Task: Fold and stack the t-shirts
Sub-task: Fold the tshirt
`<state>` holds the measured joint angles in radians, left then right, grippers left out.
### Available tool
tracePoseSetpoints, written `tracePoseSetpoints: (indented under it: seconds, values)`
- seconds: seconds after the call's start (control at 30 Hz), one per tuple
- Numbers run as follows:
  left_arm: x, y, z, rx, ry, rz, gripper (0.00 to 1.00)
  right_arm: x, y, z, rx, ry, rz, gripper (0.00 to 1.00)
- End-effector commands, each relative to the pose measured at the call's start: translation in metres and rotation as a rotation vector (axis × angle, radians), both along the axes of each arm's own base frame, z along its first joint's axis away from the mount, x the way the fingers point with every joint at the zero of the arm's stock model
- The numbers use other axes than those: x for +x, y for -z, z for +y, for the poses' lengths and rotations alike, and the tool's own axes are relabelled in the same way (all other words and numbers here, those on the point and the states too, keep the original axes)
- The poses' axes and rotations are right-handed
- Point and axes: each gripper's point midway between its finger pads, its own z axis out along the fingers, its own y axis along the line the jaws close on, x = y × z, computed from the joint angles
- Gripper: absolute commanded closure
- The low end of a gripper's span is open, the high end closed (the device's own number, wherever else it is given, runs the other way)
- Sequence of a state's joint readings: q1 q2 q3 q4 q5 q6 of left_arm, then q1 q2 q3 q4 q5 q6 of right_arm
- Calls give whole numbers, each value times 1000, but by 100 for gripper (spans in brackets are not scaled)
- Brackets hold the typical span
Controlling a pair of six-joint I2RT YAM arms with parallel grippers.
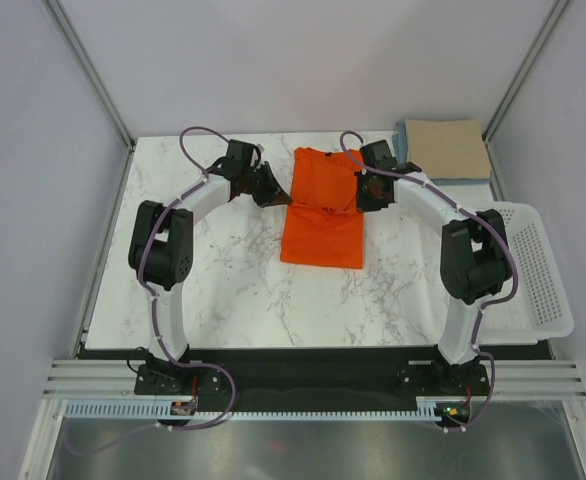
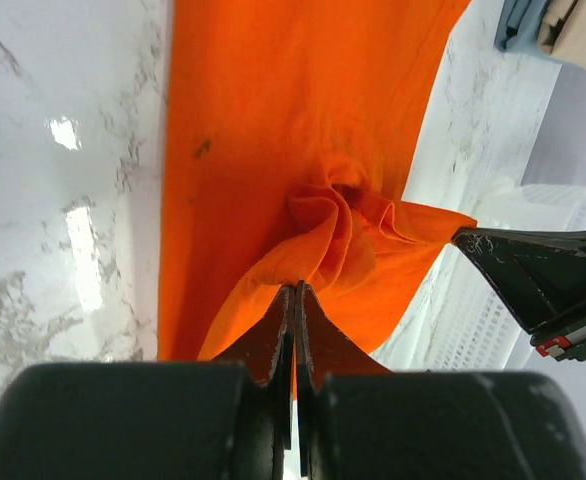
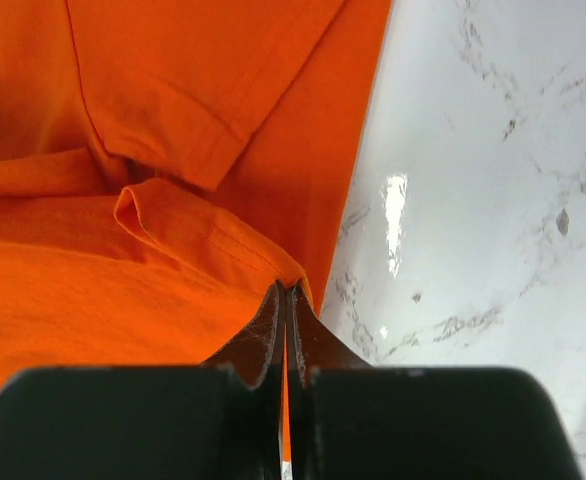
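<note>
Item 1, at 6 o'clock, nearest: we list the left arm (image 1: 163,250) and the right arm (image 1: 470,262), both reaching away over the white marble table (image 1: 223,290).

Item 2, at 3 to 4 o'clock: a white perforated basket (image 1: 536,270) standing at the table's right edge, beside the right arm's elbow; we cannot tell whether anything lies in it.

Item 3, centre toward 12 o'clock: the orange t-shirt (image 1: 323,215), lying on the marble with its long side running 6 to 12; a crease crosses it at the level of both grippers; in the right wrist view we see a sleeve hem lying on the body of the cloth.

Item 4, at the shirt's 9 o'clock edge: the left gripper (image 1: 272,190); its jaws are pressed together and pinch a bunched fold of the orange cloth, which puckers just beyond the fingertips.

Item 5, at the shirt's 3 o'clock edge: the right gripper (image 1: 364,192); its jaws are likewise pressed together, pinching a doubled hem of the same shirt where the cloth meets bare marble.

Item 6, at 1 to 2 o'clock, farthest: the tan t-shirt (image 1: 446,147), folded to a rectangle in the far right corner; it rests on the folded light blue t-shirt (image 1: 459,178), of which we see only a rim at the left and near edges; this pile sits apart from the orange shirt.
</note>
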<state>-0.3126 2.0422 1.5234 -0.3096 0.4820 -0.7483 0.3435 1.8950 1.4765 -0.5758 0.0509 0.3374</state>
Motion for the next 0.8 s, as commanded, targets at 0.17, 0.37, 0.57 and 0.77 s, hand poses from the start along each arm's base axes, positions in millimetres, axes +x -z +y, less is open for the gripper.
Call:
tracePoseSetpoints:
  seconds: [0.17, 0.37, 0.57, 0.77]
  values:
    - [35, 1, 5, -17, -3, -21, 98, 37, -1, -8, 12, -7, 3, 100]
    - [47, 14, 3, -29, 15, -10, 98, 43, 23, -14, 7, 13, 53, 100]
    - [54, 4, -3, -63, 81, -56, 75, 56, 27, -19, 25, 62, 56, 86]
    - [42, -32, 27, 10, 86, -162, 46, 50, -19, -14, 102, 24, 0, 62]
